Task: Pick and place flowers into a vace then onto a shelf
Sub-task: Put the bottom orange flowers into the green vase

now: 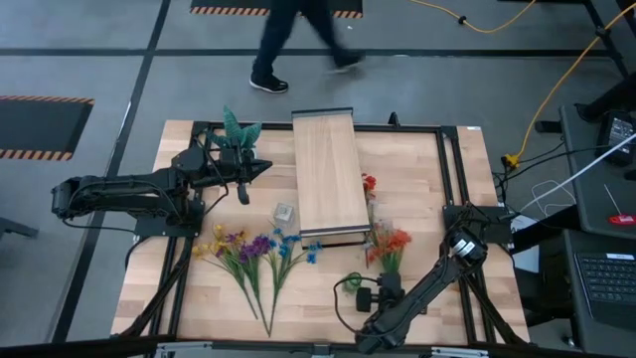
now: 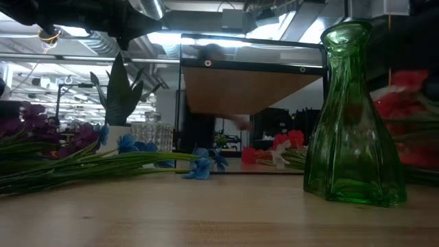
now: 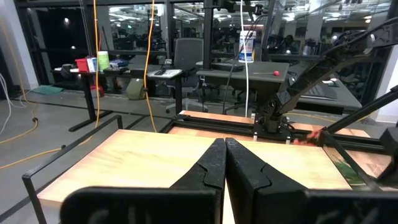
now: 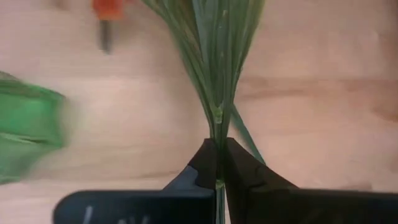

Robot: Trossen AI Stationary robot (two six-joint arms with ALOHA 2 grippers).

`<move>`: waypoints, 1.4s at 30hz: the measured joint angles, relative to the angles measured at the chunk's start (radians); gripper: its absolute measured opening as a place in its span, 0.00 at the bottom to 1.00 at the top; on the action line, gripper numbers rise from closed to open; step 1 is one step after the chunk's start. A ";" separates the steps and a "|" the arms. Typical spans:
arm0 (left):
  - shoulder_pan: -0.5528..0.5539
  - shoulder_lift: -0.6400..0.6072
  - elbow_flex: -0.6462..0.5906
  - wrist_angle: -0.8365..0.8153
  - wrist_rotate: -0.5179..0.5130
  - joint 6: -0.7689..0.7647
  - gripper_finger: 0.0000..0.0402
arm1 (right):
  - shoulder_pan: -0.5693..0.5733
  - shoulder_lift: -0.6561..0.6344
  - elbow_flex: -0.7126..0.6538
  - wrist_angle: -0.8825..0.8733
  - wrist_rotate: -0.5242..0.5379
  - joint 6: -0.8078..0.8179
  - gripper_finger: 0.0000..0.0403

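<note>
My right gripper (image 1: 386,282) is at the table's near side, shut on a bunch of red-orange flowers (image 1: 390,247) whose heads point toward the shelf (image 1: 328,169). The green glass vase (image 1: 351,286) stands just left of it, and is large in the low view (image 2: 353,116). Yellow, purple and blue flowers (image 1: 248,249) lie flat on the table, left of centre. A few red flowers (image 1: 369,184) lie by the shelf's right edge. My left gripper (image 1: 260,169) is shut at the shelf's left edge and touches nothing. My right gripper pinches the red-orange bunch by its green stems (image 4: 217,134), where they gather into a narrow bundle, between the two fingers (image 4: 200,165). The fingers come from above, slanting down. The stems fan out beyond the fingertips. I cannot tell whether the bunch is lifted clear of the table.
A spiky green plant in a white pot (image 1: 238,129) stands at the far left, beside my left arm. A small clear glass vase (image 1: 284,212) sits left of the shelf's near end. A dark frame (image 1: 452,169) runs round the table. A person (image 1: 298,40) walks past the far edge.
</note>
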 joint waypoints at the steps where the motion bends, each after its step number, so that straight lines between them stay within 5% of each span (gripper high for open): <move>1: 0.000 0.000 0.000 0.000 0.000 0.000 0.01 | 0.002 -0.010 0.000 -0.004 0.011 0.001 0.01; 20: 0.000 0.000 0.000 0.000 0.000 0.000 0.01 | 0.017 -0.033 0.087 -0.002 0.189 0.010 0.01; 28: 0.000 0.000 0.000 0.000 0.000 0.000 0.01 | -0.021 -0.033 0.049 -0.004 0.581 -0.001 0.01; 42: 0.000 0.000 0.000 0.000 0.000 0.000 0.01 | 0.020 -0.033 0.098 -0.002 0.525 0.005 0.01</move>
